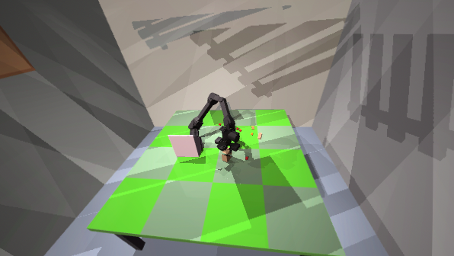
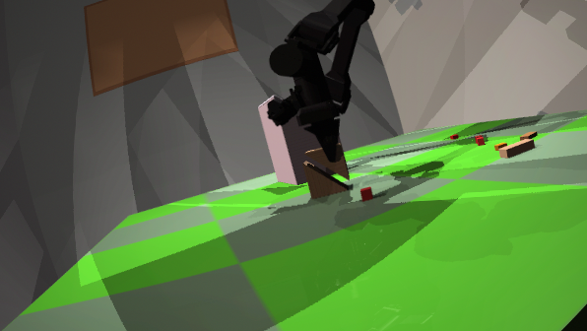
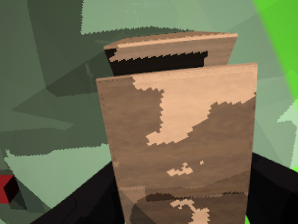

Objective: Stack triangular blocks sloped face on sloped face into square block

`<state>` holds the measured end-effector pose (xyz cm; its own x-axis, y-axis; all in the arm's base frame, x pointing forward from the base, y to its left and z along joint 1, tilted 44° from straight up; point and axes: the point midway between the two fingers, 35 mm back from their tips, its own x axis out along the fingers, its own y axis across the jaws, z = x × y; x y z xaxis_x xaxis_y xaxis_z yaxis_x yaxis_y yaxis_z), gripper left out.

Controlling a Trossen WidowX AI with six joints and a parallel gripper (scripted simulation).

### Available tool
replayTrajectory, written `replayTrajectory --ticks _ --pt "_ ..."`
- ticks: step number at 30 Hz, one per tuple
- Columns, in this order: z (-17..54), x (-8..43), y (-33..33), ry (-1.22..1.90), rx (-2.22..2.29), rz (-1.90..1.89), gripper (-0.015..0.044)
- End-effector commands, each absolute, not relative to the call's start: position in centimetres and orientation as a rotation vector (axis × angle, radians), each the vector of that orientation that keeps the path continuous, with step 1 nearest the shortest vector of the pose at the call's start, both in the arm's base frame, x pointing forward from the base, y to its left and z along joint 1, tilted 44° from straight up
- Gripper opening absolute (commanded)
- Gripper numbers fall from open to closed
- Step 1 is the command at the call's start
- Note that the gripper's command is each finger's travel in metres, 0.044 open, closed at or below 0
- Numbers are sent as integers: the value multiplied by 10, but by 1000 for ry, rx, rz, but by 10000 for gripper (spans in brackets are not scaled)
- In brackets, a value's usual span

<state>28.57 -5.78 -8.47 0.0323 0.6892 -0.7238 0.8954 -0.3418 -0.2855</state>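
One wooden triangular block [image 1: 225, 158] [image 2: 322, 188] stands on the table [image 1: 171, 206] [image 2: 187, 296], its sloped face up; in the wrist view its far part [image 3: 222, 47] shows beyond the held block. My gripper [image 2: 333, 157] [image 3: 177, 159] is shut on the other triangular block [image 2: 317, 156] [image 3: 185, 115], a finger on each side. The held block is right over the lower one, sloped face down. In the exterior view a thin dark line shows between the slopes. Whether they touch is hidden.
A red cube [image 1: 247, 158] [image 2: 366, 193] [image 3: 7, 188] lies close beside the lower block. A tall pink panel [image 1: 184, 145] [image 2: 278, 148] stands on the other side, near the arm. A long wooden block [image 1: 260, 136] [image 2: 517, 148] and several small red and orange pieces lie farther back.
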Motion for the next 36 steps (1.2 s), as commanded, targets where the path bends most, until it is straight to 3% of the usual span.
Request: replayTrajectory --ticks 1,36 --pt "-87 285 -56 1632 2067 -1205 0" --pt "-99 284 -51 1634 2071 -1207 0"
